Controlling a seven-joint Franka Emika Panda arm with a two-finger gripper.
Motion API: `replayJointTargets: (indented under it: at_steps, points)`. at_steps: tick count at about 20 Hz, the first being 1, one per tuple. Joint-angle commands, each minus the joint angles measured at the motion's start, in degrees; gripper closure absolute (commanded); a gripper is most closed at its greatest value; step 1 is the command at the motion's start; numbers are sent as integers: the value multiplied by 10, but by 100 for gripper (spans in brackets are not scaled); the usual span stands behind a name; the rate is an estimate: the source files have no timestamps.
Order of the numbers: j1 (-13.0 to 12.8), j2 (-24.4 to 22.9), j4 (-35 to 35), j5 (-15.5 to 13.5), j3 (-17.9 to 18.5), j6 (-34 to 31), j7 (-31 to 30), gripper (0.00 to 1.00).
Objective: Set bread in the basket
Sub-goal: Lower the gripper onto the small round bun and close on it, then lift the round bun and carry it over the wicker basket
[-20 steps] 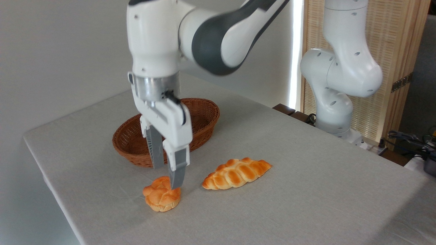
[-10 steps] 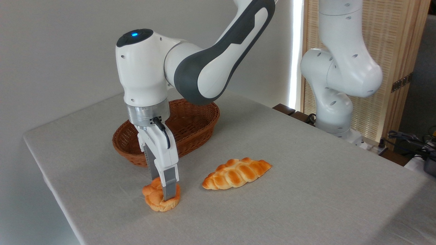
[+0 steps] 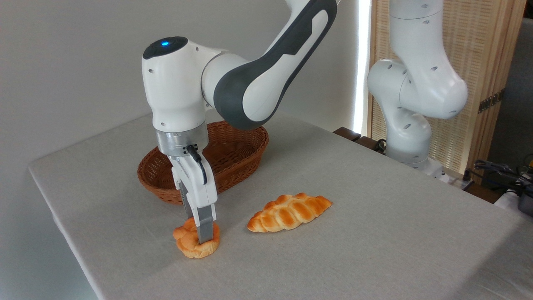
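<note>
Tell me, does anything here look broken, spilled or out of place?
Nothing stands out. The bun sits on the table with the claw down around it, the braided loaf lies intact beside it, and the basket stands upright.

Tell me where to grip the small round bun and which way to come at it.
Straight down from above, fingers across the middle of the bun. It lies flat on the table, wider than tall, so its sides offer opposing faces. The gripper already straddles it this way, and the braided loaf lies clear to the right.
</note>
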Motion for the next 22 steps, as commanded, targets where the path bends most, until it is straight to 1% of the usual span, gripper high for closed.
replayJointTargets:
  at_steps: [1,8,10,12,14,17,19,22]
  points:
    - [1,8,16,5,1,0,12,72]
    - [2,7,24,2,3,0,10,72]
    - [2,7,29,-3,6,0,10,73]
    - [7,5,40,-5,6,-3,6,73]
    - [8,0,57,-16,6,-18,6,72]
    - [8,-5,86,-16,5,-30,4,72]
    - [8,-21,98,-13,1,-57,5,72]
    - [8,-50,99,-17,-8,-103,6,70]
